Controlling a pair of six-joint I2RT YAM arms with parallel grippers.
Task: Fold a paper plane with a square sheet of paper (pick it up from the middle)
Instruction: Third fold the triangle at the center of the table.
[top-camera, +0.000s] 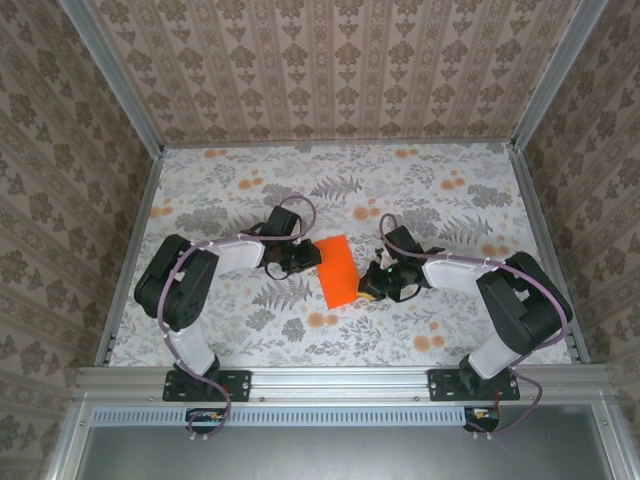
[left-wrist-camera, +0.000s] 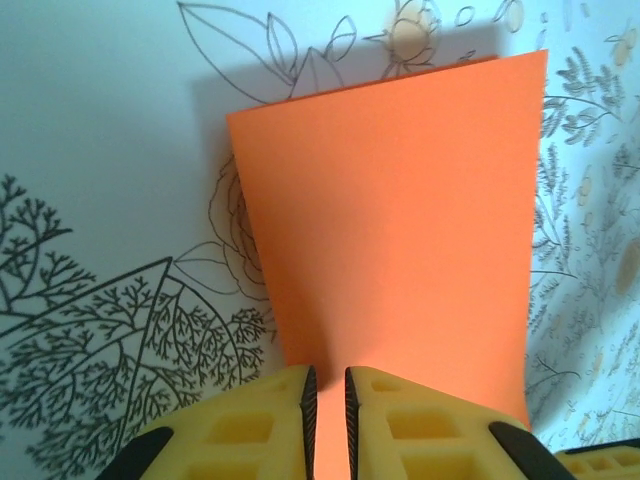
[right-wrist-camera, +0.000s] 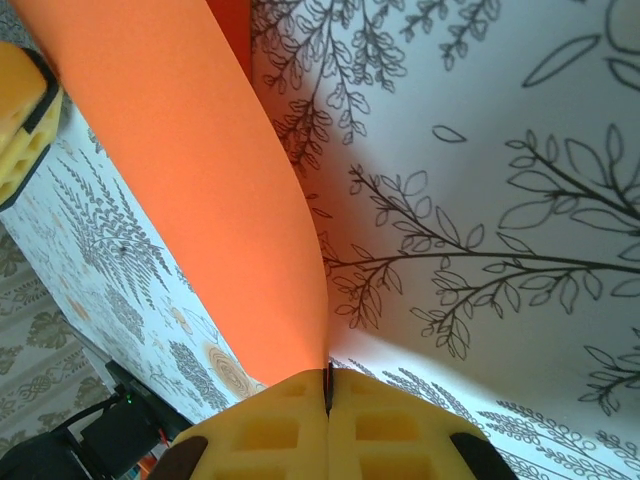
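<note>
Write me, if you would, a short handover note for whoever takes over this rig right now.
Left pincer: jaws almost together with a thin gap. The square sheet of paper runs into it; grip uncertain.
Right pincer: shut on the sheet's opposite edge, which curves up from the seam.
Paper: middle of the floral table, between both pincers and partly lifted. From above it reads as a narrow rectangle.
Done: sheet picked up; a first half fold looks likely but not certain.
Left: the nose and wing folds; no pointed dart yet.
</note>
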